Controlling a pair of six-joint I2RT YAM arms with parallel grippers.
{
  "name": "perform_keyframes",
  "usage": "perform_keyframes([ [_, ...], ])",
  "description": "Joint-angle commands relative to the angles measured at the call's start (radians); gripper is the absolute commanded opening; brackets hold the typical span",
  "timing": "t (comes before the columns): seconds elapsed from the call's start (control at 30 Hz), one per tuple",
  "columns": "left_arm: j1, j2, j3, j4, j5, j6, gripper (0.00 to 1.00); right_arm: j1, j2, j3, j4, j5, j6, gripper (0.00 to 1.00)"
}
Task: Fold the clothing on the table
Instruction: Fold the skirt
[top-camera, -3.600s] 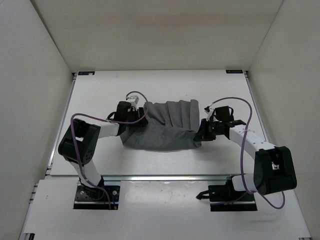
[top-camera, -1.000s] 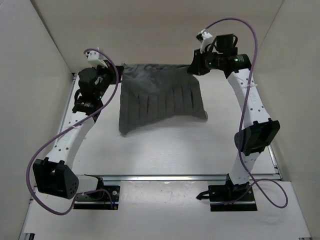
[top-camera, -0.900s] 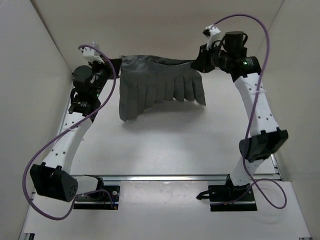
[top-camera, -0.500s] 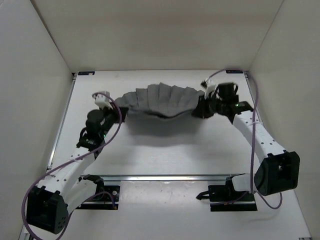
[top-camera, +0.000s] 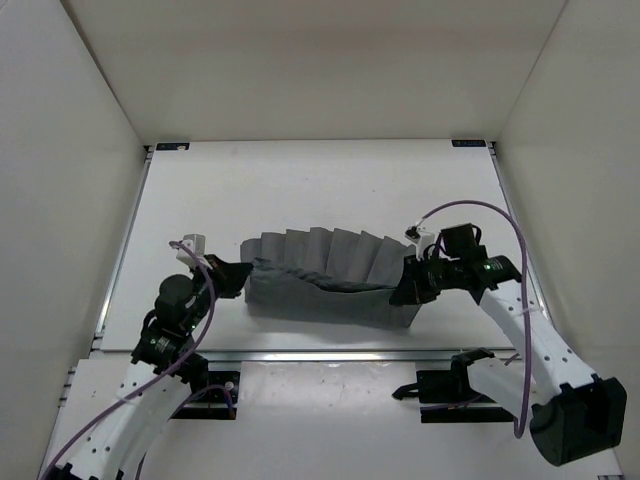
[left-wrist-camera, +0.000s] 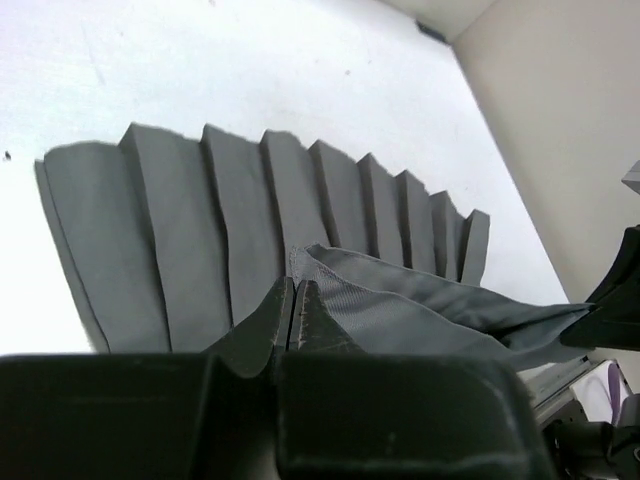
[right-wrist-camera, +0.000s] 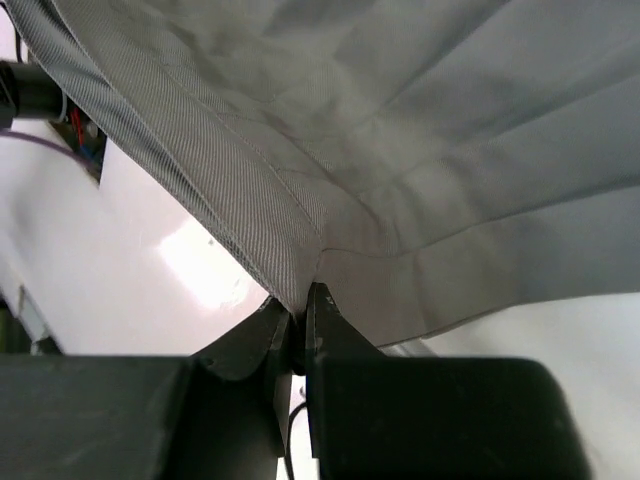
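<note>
Closest in, the left tool (top-camera: 243, 277) was pressed together on one corner of the grey clothing (top-camera: 330, 280). The right tool (top-camera: 404, 291) was pinching the opposite corner the same way, jaws tight with just the fabric edge between them. Both wrist views showed that pretty clearly. The hem strung between the two tools sagged a bit in the middle, and it looked like a band of cloth hung from it down to the surface (top-camera: 300, 190) right under the tools.

Just past the tools, the rest of the clothing lay fanned out in a row of pleats, flat on the surface and well short of its far edge. Beyond that was only bare white top.

So where's the fold at? My guess is halfway through the first one: the held edge was raised at the near side but hadn't been laid down or let go. Setting it flat, releasing, smoothing and probably one more fold all looked left to do.
</note>
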Motion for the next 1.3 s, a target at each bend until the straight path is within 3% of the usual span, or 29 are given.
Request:
perform_keyframes([
  [0.0,0.001,0.078,0.008,0.008,-0.002,-0.026,0.0,0.02,0.085,0.085,-0.006,-0.018,-0.015,0.0],
  [0.1,0.018,0.229,0.076,0.134,-0.066,-0.008,0.0,-0.066,0.189,0.199,0.081,-0.044,-0.023,0.0],
  [0.17,0.031,0.44,0.174,0.23,-0.128,0.03,0.0,-0.149,0.29,0.236,0.205,-0.042,0.03,0.0],
  [0.23,0.027,0.652,0.256,0.315,-0.203,0.076,0.0,-0.219,0.407,0.267,0.431,-0.042,0.144,0.0],
  [0.37,0.048,1.106,0.493,0.301,-0.186,0.132,0.0,-0.219,0.749,0.435,0.449,0.042,0.185,0.01],
  [0.57,0.058,1.354,0.622,0.398,-0.129,0.092,0.0,-0.23,0.97,0.619,0.501,0.064,0.224,0.0],
  [0.6,0.058,1.383,0.652,0.386,-0.136,0.087,0.09,-0.227,0.999,0.635,0.518,0.049,0.227,0.0],
  [0.63,0.064,1.4,0.677,0.377,-0.143,0.09,0.2,-0.234,1.03,0.667,0.537,0.032,0.239,0.0],
  [0.67,0.073,1.42,0.694,0.395,-0.128,0.089,0.46,-0.234,1.042,0.707,0.537,0.033,0.233,0.07],
  [0.7,0.076,1.44,0.706,0.403,-0.119,0.083,0.64,-0.237,1.076,0.751,0.529,0.019,0.216,0.3],
  [0.77,0.097,1.445,0.716,0.424,-0.096,0.073,0.82,-0.23,1.118,0.811,0.493,0.034,0.19,0.48],
  [0.8,0.107,1.434,0.702,0.435,-0.088,0.073,0.87,-0.234,1.125,0.831,0.479,0.051,0.173,0.51],
  [0.9,0.121,1.377,0.644,0.45,-0.087,0.07,0.9,-0.236,1.112,0.812,0.485,0.07,0.152,0.51],
  [1.03,0.122,1.293,0.556,0.394,-0.047,0.119,0.83,-0.242,1.017,0.713,0.482,0.099,0.106,0.5],
  [1.27,0.082,1.134,0.372,0.277,-0.113,0.098,0.83,-0.263,0.75,0.396,0.497,0.284,0.155,0.51],
])
